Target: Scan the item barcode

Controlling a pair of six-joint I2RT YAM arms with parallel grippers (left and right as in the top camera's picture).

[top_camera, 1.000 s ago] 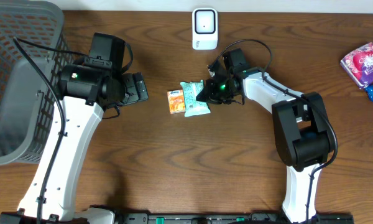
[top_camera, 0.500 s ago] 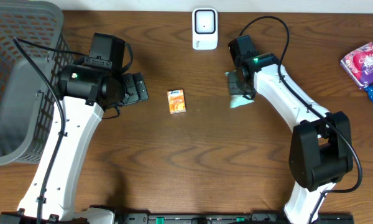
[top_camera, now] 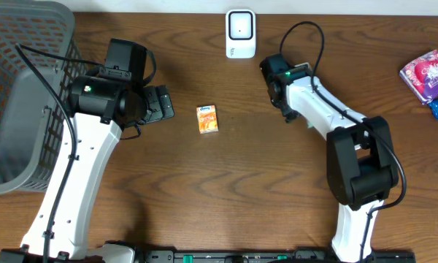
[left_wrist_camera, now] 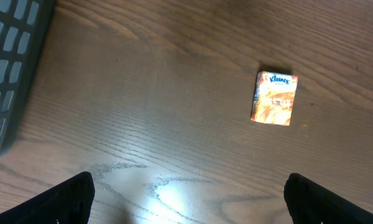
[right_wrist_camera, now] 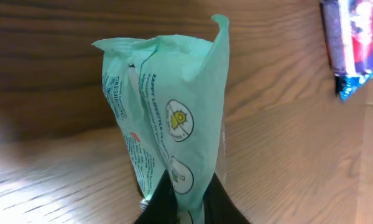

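My right hand [right_wrist_camera: 186,205] is clenched on only the bottom edge of the mint-green packet [right_wrist_camera: 168,106], lifted off the tabletop near the scanner [top_camera: 239,33], so I worry this thin pinch could let it slip or twist its barcode away.

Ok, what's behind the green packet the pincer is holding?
Wooden table, and in the far corner a pink packet beside a blue packet. Whatever lies straight behind the green packet is covered by it.
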